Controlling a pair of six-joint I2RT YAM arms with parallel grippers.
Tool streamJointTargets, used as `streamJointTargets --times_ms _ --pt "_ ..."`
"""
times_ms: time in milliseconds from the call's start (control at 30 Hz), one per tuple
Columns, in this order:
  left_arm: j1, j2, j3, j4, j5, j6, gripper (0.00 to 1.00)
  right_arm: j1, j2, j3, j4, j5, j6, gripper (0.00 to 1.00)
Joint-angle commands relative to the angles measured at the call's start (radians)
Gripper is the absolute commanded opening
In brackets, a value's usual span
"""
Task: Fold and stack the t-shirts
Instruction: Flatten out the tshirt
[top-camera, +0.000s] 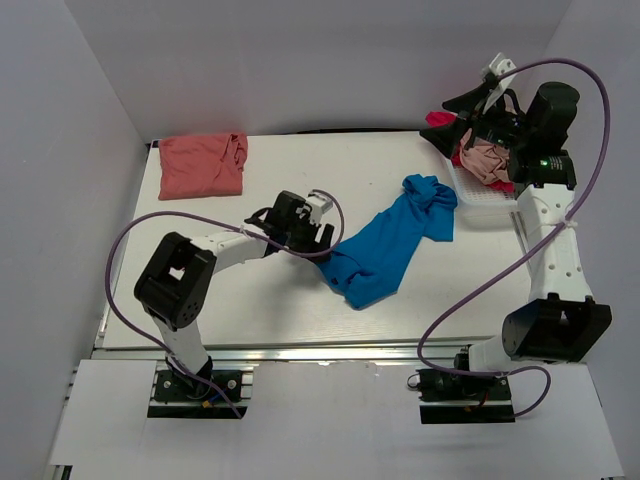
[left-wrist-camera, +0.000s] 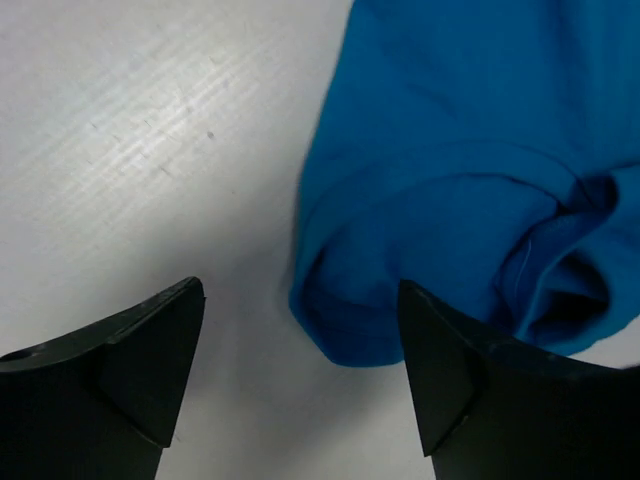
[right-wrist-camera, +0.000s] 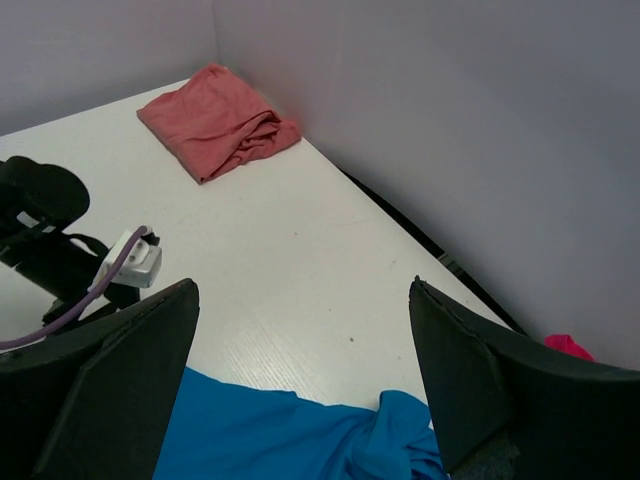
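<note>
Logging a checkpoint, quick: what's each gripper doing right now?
Left gripper: open, holding nothing, poised at the blue t-shirt edge.
Right gripper: open, empty.

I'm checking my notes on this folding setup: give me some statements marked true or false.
1. The blue shirt is folded. False: it lies crumpled mid-table.
2. The salmon shirt sits at the table's far left corner. True.
3. The right fingers grip a shirt. False: they are open and empty.
4. The left fingers are open at the blue shirt's edge. True.
</note>
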Motion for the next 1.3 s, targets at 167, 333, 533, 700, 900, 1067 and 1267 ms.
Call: streamJointTargets --times_ms 167,333,533,700,900,1067,1267 --pt "-0.01 -0.066 -0.037 -0.044 0.024 -0.005 0.79 0.019 0.02 -0.029 -0.001 0.042 -0.037 0.89" --pt "-0.01 -0.074 -0.077 -0.017 0.016 0.001 0.68 0.026 0.022 -0.054 0.013 0.037 -0.037 0.89" --pt "-0.01 -0.025 -0.034 -0.038 0.031 0.011 0.35 0.039 -0.011 -0.107 0.005 0.037 -0.066 0.89" --pt "-0.01 -0.009 -0.005 -0.049 0.012 0.02 0.0 0.043 -0.02 -0.149 -0.042 0.057 -0.134 0.88" --pt "0.01 -0.078 0.02 -0.126 -0.14 0.141 0.0 0.052 -0.007 -0.262 -0.131 0.092 -0.244 0.87" --pt "0.158 -0.178 0.033 -0.127 -0.26 0.159 0.0 0.052 -0.033 -0.337 -0.157 0.146 -0.315 0.87" --pt "0.45 -0.209 0.099 -0.107 -0.335 0.13 0.0 0.052 -0.053 -0.365 -0.163 0.158 -0.327 0.87"
